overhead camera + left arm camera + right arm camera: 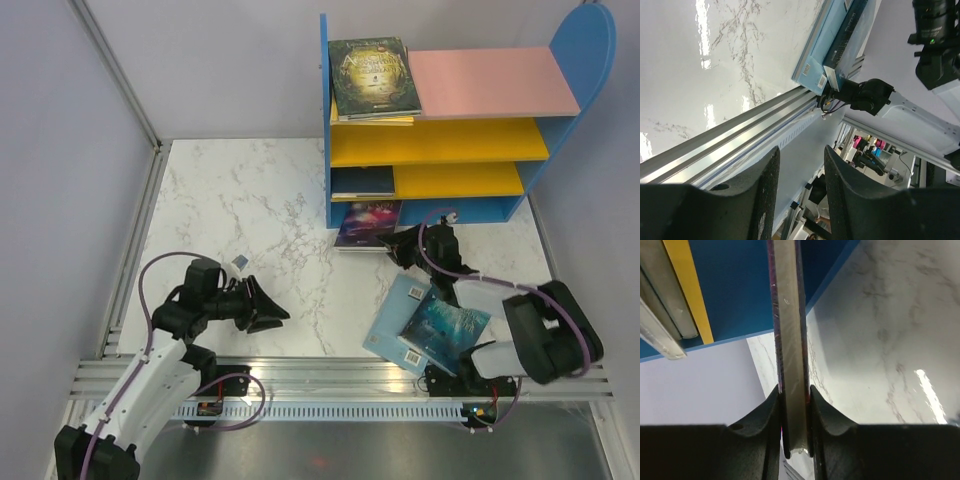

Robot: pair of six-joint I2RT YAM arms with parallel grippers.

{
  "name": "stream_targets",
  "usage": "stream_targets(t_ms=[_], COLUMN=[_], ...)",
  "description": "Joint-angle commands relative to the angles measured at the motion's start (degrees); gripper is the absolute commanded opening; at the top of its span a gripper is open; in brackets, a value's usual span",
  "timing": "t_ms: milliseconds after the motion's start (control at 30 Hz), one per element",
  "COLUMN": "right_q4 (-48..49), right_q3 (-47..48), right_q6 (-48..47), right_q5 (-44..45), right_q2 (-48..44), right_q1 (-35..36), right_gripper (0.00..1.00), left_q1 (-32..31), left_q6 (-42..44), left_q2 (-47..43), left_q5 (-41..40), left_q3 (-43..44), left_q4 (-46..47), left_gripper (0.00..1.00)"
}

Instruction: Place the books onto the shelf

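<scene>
Purple galaxy book (367, 222), teal ocean book (445, 328), blue-pink-yellow shelf (490, 80), white marbled table (250, 210).

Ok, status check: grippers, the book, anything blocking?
Right gripper shut on purple book, nose at the shelf bottom board. Left gripper open, empty. Teal book and light-blue book lie on the table, clear of the path.

You are finding nothing legible here: the dark green book (374, 78) on the shelf (490, 82) is showing gold title lettering too small to read, and the light blue book (393, 315) is carrying a blurred barcode sticker (819, 80).
</scene>
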Motion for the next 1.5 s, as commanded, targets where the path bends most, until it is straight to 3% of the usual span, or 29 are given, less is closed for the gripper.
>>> stream_targets(t_ms=[0, 200, 333, 467, 800, 1000, 1167, 1333, 1467], right_q4=[3.43, -0.47, -4.59, -8.47, -12.16, -11.03, -9.0, -6.99, -6.63], right_q3=[8.39, 17.7, 20.0, 18.78, 10.87, 9.9, 8.93, 9.81, 13.22], right_q6=[-8.32, -12.4, -13.18, -15.38, -17.76, -17.23, -16.62, -15.92, -15.65], right_q5=[-7.74, -9.16, -8.38, -7.49, -7.84, -9.42, -9.87, -10.21, -10.66], right_q2=[10.18, 23.4, 27.71, 28.25, 20.51, 20.6, 21.56, 24.19, 27.45], right_q1=[-0.01, -0.19, -0.19, -0.19, -0.1, -0.19, -0.19, -0.19, -0.28], right_gripper=[0.0, 0.0, 0.58, 0.74, 0.75, 0.7, 0.55, 0.31, 0.22], left_q1=[0.18, 0.18, 0.18, 0.18, 0.18, 0.27, 0.18, 0.18, 0.18], left_q6=[2.47, 3.96, 4.93, 6.42, 7.57, 8.01, 8.8, 9.06, 9.15], left_q2=[-2.12, -4.32, -5.81, -5.91, -1.95, -0.55, 0.6, 1.21, 1.39], left_q5=[-0.66, -2.41, -3.38, -4.44, -5.93, -5.67, -5.85, -5.93, -6.2], left_q3=[0.31, 0.74, 1.8, 2.68, 2.5, 2.41, 2.85, 2.85, 2.5], left_q4=[-4.41, -9.68, -12.94, -14.79, -12.86, -11.63, -11.54, -11.54, -11.54], left_gripper=[0.44, 0.43, 0.43, 0.43, 0.44, 0.43, 0.43, 0.43, 0.43])
